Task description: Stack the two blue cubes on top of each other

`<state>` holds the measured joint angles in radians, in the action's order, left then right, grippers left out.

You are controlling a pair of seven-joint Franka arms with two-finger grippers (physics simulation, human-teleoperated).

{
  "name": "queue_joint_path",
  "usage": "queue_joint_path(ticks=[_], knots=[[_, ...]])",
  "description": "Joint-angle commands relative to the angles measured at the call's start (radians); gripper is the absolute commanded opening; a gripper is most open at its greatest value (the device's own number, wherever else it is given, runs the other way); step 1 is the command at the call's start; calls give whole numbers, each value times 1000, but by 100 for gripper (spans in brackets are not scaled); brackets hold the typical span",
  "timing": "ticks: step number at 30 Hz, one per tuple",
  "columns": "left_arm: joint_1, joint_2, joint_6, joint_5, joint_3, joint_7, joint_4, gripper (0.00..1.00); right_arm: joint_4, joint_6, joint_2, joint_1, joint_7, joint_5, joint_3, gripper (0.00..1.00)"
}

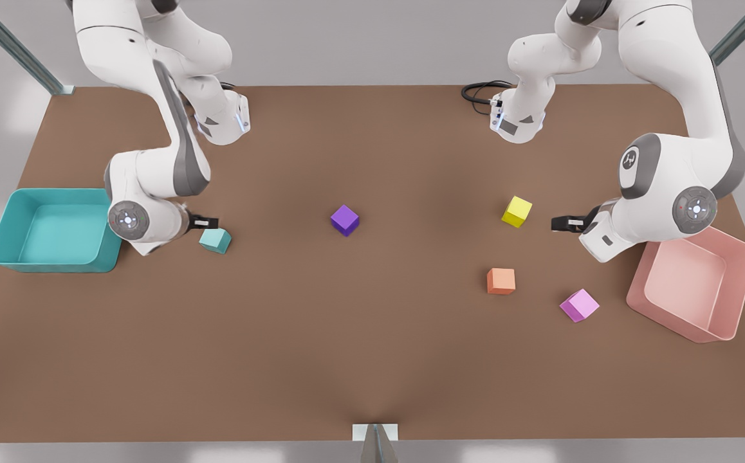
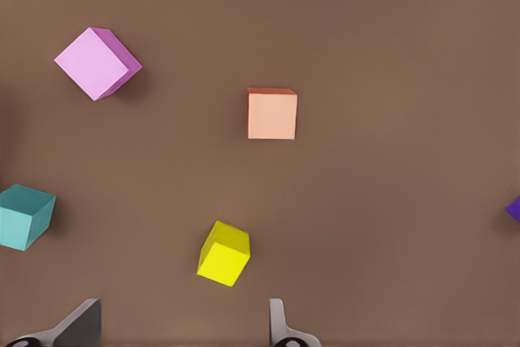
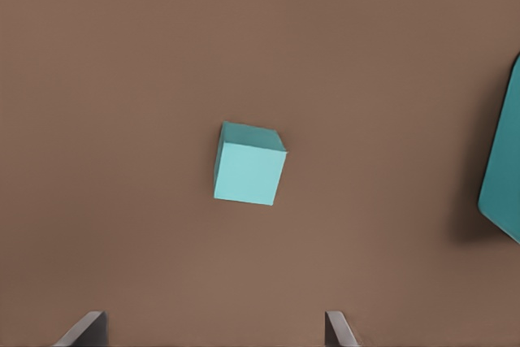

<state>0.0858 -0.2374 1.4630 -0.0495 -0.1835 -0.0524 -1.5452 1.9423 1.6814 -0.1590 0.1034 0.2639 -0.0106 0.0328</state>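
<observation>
The right gripper (image 1: 205, 223), on the arm at the front view's left, has its fingers spread wide with nothing between them. It hangs over the table (image 1: 372, 360), just beside one blue cube (image 1: 215, 240), which lies at about five o'clock from it in the front view. In the right wrist view this cube (image 3: 249, 163) sits alone on bare table, close to centre between the two fingers (image 3: 85, 329). Its faces are turned slightly off their line, so a small wrist twist would probably help before closing. The teal bin (image 1: 6, 218) stands at nine o'clock from that cube, near but apart. The left gripper (image 1: 562, 223), on the other arm, is also wide open and empty. It is nearest the yellow cube (image 1: 517, 211), at about ten o'clock from it. The second blue cube (image 2: 24, 217) shows only at the edge of the left wrist view, beyond the yellow cube (image 2: 223, 253). In the front view it seems hidden under that arm. The two blue cubes are thus well apart, one near each arm. The right arm looks better lined up for the first pick.
</observation>
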Motion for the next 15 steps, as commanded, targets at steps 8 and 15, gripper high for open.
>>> queue_joint_path(ticks=[8,15], knots=[[-3,10,-1,0,-1,-9,-1,100,155,546,-65,-16,275,60,-5,100],[-3,9,0,2,-1,-9,0,100,259,655,-66,-53,123,58,-7,100]])
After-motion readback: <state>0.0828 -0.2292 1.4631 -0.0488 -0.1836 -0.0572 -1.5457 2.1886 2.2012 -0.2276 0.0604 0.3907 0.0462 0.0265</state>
